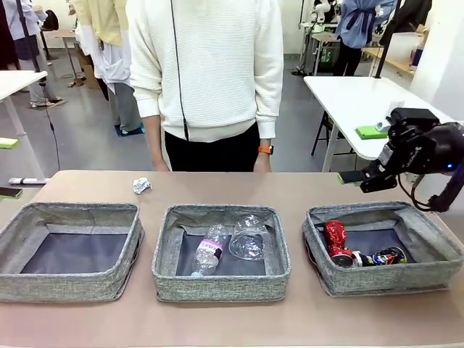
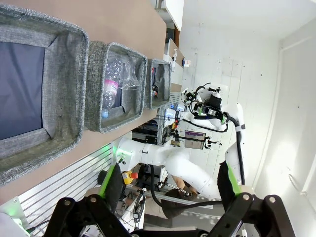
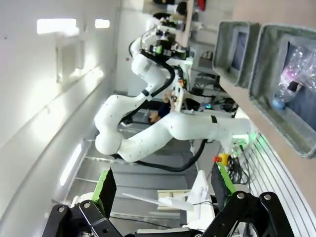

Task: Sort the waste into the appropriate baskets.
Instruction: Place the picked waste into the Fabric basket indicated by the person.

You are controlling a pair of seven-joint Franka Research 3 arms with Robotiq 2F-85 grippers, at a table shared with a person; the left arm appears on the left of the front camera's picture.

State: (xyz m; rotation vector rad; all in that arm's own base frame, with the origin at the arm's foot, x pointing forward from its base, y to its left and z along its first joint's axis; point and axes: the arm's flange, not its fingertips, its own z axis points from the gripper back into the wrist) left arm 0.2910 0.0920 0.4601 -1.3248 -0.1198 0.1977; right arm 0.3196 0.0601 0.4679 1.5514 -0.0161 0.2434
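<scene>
Three grey woven baskets stand in a row near the front edge. The left basket (image 1: 65,284) holds nothing. A clear plastic bottle (image 1: 208,251) and a clear cup (image 1: 249,237) lie in the middle basket (image 1: 217,286). The right basket (image 1: 391,279) contains a crushed red can (image 1: 337,238) and a dark can (image 1: 386,256). A crumpled white paper ball (image 1: 141,185) rests on the table behind the left and middle baskets. My right gripper (image 1: 359,180) hovers above the right basket's far rim, open and empty (image 3: 163,197). My left gripper (image 2: 168,197) is open and empty, looking sideways along the baskets (image 2: 64,89).
A person in a white sweater (image 1: 206,72) stands at the far edge behind the middle basket, arms hanging down. Bare tabletop (image 1: 239,185) lies between the baskets and the far edge. Other tables stand further back.
</scene>
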